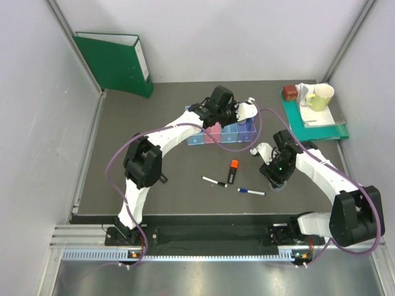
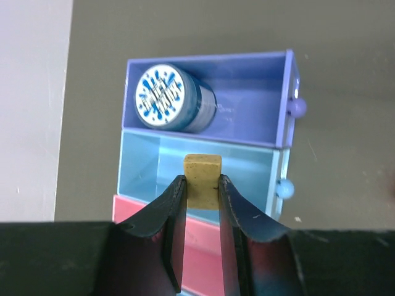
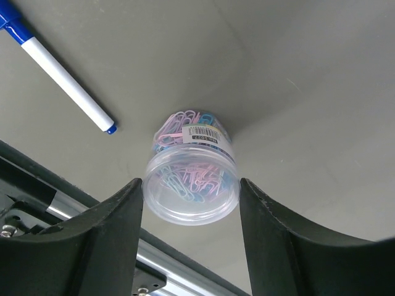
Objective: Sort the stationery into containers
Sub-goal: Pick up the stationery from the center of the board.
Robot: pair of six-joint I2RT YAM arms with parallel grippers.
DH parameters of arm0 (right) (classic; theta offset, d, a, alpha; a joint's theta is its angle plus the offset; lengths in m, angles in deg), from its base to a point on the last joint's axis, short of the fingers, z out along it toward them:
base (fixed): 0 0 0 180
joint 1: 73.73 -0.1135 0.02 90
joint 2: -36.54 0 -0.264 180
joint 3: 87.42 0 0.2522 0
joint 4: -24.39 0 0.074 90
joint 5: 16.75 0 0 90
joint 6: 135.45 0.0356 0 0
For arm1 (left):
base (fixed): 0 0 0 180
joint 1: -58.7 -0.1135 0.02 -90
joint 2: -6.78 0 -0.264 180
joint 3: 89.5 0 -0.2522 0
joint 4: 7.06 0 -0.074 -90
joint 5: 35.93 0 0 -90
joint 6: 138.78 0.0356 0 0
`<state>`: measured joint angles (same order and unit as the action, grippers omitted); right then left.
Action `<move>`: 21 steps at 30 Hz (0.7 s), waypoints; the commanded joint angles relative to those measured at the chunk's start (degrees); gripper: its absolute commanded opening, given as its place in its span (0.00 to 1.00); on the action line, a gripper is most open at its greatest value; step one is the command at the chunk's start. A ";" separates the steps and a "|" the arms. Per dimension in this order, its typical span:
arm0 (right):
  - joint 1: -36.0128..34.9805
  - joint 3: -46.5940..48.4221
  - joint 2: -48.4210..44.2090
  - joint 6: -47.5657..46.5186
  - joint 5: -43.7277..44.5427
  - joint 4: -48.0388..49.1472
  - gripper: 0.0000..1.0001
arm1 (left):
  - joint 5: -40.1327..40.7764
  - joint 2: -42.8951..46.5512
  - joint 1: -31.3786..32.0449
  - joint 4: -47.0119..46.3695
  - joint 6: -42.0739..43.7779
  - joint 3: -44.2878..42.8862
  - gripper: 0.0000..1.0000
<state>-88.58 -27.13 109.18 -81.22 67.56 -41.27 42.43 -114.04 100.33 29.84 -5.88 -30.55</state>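
Left hand [image 2: 202, 182] grips tan block [image 2: 202, 166] over light-blue translucent bin [image 2: 256, 179], for drop. Right hand [image 3: 191, 185] brackets clear paper-clip tub [image 3: 191, 176]; grip unclear.

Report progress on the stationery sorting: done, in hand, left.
Done: the round blue-white tub lies in the purple translucent bin. In hand: the left end effector grips the tan rectangular block over the blue translucent bin; the right end effector straddles the clear round tub of paper clips on the table, grip unclear. Left: the orange-capped black highlighter and two thin white pens lie on the table.
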 commanded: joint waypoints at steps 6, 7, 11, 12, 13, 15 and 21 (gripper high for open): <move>1.40 3.84 -3.12 0.52 3.93 0.22 0.35 | -6.02 -4.86 -0.06 -9.33 -5.71 -5.92 0.00; 1.67 4.19 -3.99 0.61 4.81 0.31 0.35 | -6.38 -5.83 -0.05 -10.03 -5.98 -6.44 0.00; 3.33 6.82 -5.40 0.44 7.00 1.19 0.34 | -6.91 -8.38 0.12 -10.92 -6.24 -8.02 0.00; 4.03 7.44 -5.32 0.26 7.10 1.19 0.33 | -6.99 -8.82 0.12 -11.01 -6.42 -8.38 0.00; 4.39 8.05 -5.23 0.17 7.62 1.19 0.33 | -7.08 -9.69 0.12 -11.09 -6.59 -9.16 0.00; 5.79 9.90 -4.97 -0.26 7.72 1.19 0.33 | -7.26 -10.40 0.21 -11.27 -6.42 -9.43 0.00; 8.26 16.13 -4.00 -0.27 7.54 1.54 0.33 | -6.38 -12.95 0.65 -11.45 -5.19 -9.08 0.02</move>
<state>-81.32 -17.52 105.81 -79.98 75.10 -41.56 35.89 -125.51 100.42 20.35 -11.41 -37.80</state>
